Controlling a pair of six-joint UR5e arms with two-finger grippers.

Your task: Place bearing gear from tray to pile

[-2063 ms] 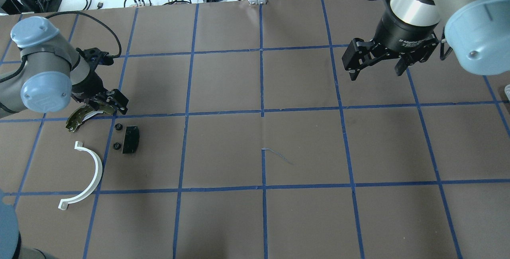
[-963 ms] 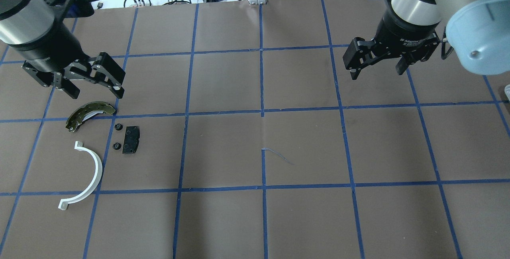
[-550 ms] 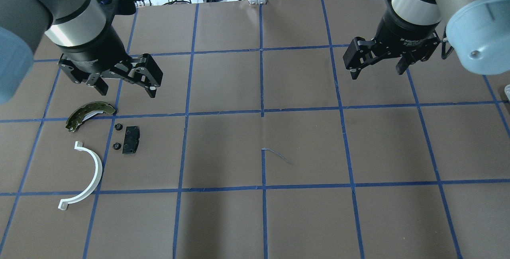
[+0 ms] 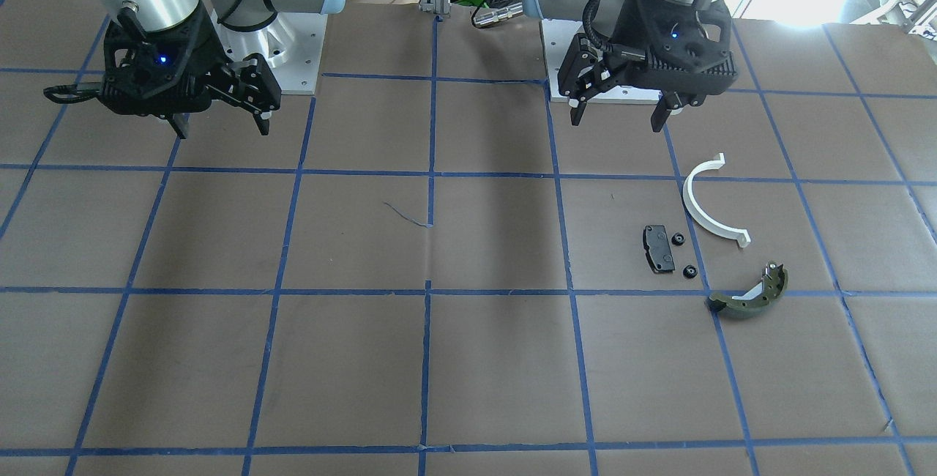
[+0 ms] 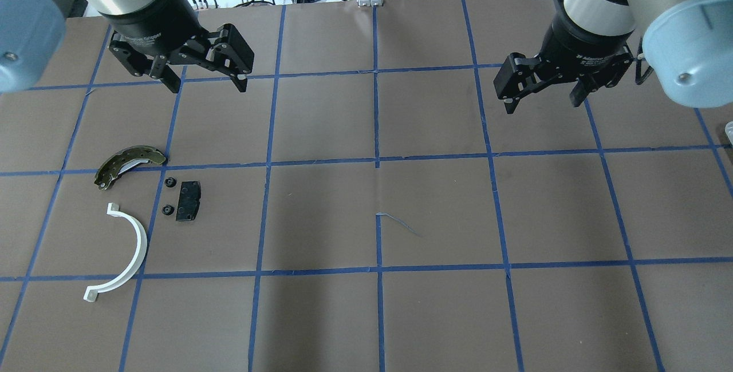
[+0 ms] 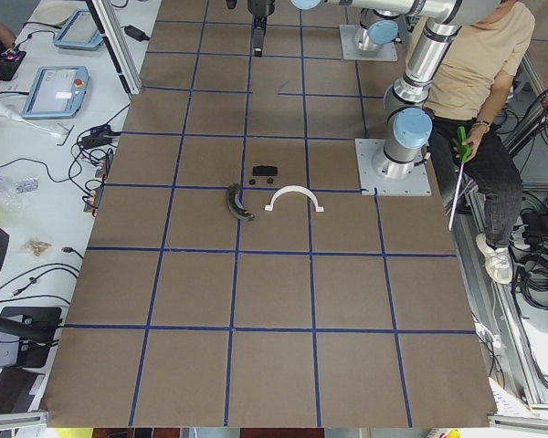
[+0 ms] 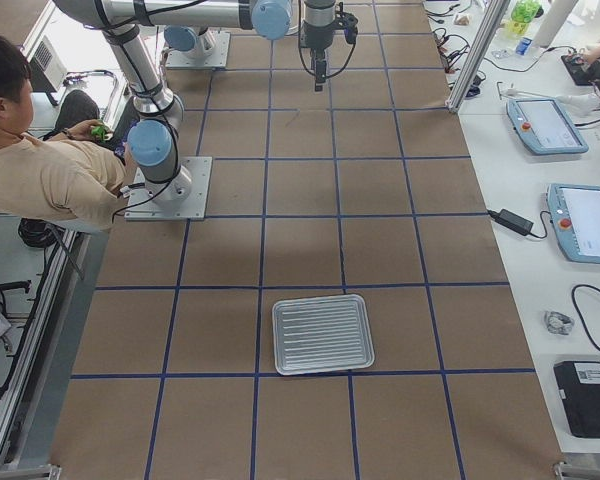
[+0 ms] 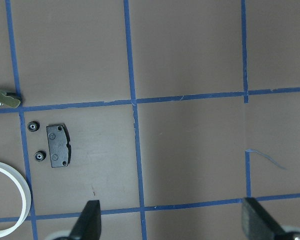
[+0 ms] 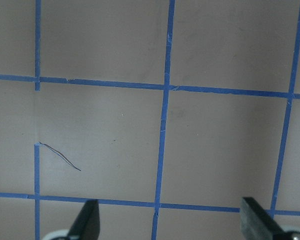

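The pile lies on the table's left side: an olive-green brake shoe (image 5: 129, 165), a white half-ring (image 5: 123, 252), a black pad (image 5: 188, 201) and two small black bearing gears (image 5: 169, 182) (image 5: 168, 209) just left of the pad. The left wrist view shows the gears (image 8: 33, 127) and the pad (image 8: 59, 145). My left gripper (image 5: 206, 83) is open and empty, high above the table, beyond and right of the pile. My right gripper (image 5: 541, 106) is open and empty over the far right. The silver tray (image 7: 322, 334) shows whole only in the exterior right view and looks empty.
Brown paper with a blue tape grid covers the table (image 5: 378, 217). A thin loose thread (image 5: 401, 223) lies near the centre. Cables and devices lie beyond the far edge. A seated person (image 7: 40, 170) is beside the robot's bases.
My left gripper has risen from the brake shoe, left it on the table, and moved away toward the far edge and the centre. The right arm has not moved.
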